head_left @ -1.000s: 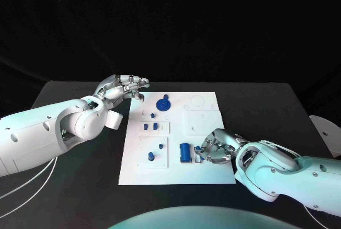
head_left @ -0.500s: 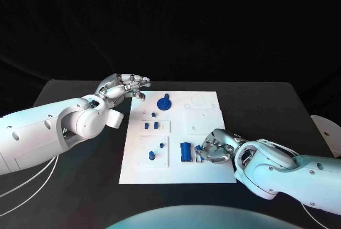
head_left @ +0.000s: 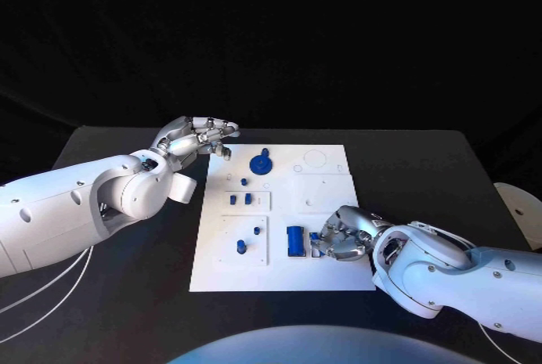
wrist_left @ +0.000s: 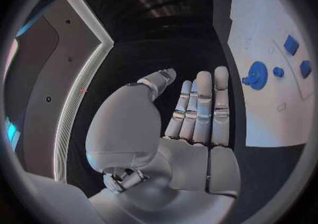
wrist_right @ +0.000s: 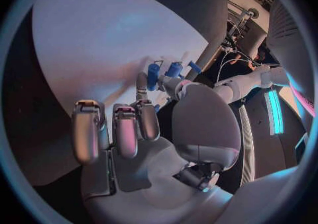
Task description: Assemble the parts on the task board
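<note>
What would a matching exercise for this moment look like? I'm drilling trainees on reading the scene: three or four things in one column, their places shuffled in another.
Things:
1. left robot hand
2. right robot hand
3. blue round part
4. blue long part

Places:
A. far end of the task board
B. near end of the board, beside fingers
C. off the board's far left corner
D. over the board's near right edge

Pairs: 1-C, 2-D, 3-A, 4-B

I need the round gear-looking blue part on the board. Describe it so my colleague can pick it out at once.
Start at the white task board in the middle of the black table and go to its far end, near the left hand. The blue gear lies there: a round disc with a small knob at its edge, about as large as the long blue part.
</note>
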